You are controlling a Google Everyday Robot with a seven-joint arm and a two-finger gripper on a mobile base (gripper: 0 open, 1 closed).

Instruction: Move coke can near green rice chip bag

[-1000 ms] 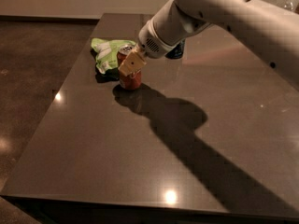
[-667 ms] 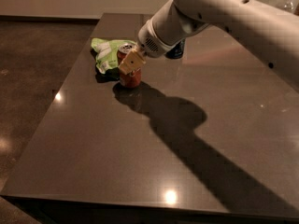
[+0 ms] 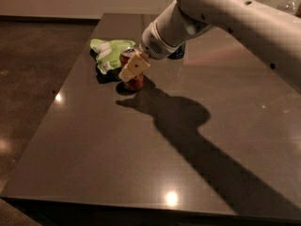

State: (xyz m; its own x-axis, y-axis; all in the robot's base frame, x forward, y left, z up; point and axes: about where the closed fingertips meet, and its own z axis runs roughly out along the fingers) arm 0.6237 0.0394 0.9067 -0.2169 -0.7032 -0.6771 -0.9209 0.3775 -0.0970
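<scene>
The gripper is set over the coke can, with one tan pad laid across the can's near face. The jaws are already loosened from the can. Against the views from a second ago, almost nothing has been shifted: the gripper, the can and the arm are found in the same places. This stillness is judged to mean that the carrying is over.

The can is stood upright on the desk, just beside the green rice chip bag on the bag's right, so the placing can be taken as all but done. Only a withdrawal would be left.

The bag is lain towards the desk's left edge, with a narrow strip of desk beyond it, so nothing should be pushed leftward. A dark blue can is partly hidden behind the wrist, near the arm. A retreat is best made upward first. Broad room is offered on the near half and right of the desk, where only the arm's shadow is cast.
</scene>
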